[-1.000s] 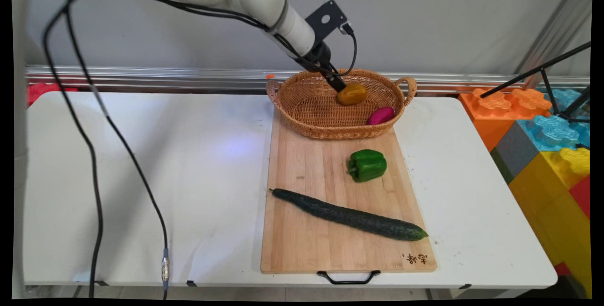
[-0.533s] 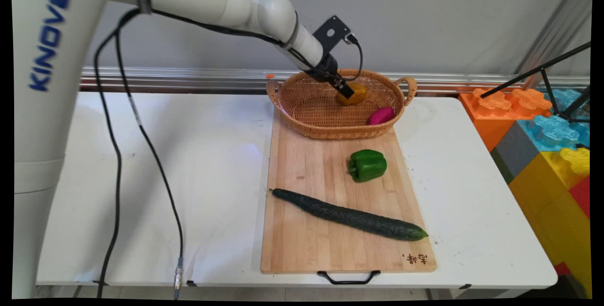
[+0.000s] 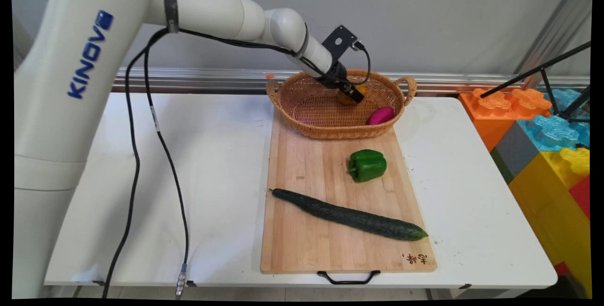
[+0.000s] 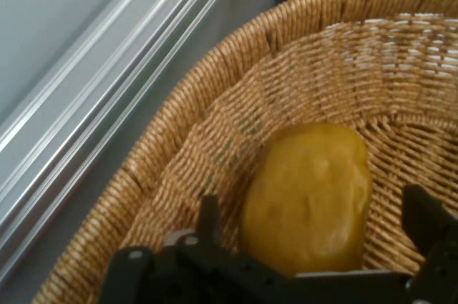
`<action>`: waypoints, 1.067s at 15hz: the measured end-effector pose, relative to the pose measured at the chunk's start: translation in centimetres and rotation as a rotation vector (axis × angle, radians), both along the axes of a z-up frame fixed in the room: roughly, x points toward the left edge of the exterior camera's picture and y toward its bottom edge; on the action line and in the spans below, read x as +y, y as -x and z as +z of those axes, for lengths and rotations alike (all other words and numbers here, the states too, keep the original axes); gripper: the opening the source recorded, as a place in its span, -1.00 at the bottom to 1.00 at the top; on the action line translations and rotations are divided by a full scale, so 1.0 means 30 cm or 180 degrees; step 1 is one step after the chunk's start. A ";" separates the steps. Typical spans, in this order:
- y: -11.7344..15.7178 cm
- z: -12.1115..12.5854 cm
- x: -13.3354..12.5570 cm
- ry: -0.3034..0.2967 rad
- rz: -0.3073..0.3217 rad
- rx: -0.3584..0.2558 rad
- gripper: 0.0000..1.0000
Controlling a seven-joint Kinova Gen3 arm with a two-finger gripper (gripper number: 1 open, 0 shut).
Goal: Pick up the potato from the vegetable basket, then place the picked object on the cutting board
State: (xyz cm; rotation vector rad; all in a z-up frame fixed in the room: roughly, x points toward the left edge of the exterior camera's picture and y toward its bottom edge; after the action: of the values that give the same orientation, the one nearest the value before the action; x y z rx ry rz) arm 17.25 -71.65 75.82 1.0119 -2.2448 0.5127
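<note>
Two fingers of the gripper stand wide apart on either side of the yellow potato, which lies in the wicker basket; over the last second the hand has dropped lower around it. Just beyond sits a magenta piece, the green pepper farther off.

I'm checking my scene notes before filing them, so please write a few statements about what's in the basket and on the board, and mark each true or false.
1. The gripper is open, one finger on either side of the potato. True.
2. The potato lies on the cutting board. False: it lies inside the basket.
3. A pink thing lies in the basket too. True.
4. The green pepper sits in the basket. False: it is on the cutting board.
5. The cucumber lies on the cutting board. True.
</note>
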 end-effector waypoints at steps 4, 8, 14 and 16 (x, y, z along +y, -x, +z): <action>0.010 -0.019 -0.019 0.0027 -0.0022 0.0007 -1.00; 0.014 -0.010 -0.014 0.0049 -0.0047 -0.0016 -1.00; 0.023 0.125 0.039 0.0219 -0.0022 -0.0043 -1.00; 0.032 0.195 0.071 0.0287 -0.0021 -0.0036 -1.00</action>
State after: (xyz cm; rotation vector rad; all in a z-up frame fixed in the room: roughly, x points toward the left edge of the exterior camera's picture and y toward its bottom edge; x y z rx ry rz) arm 16.29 -69.51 81.68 0.9576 -2.2132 0.6124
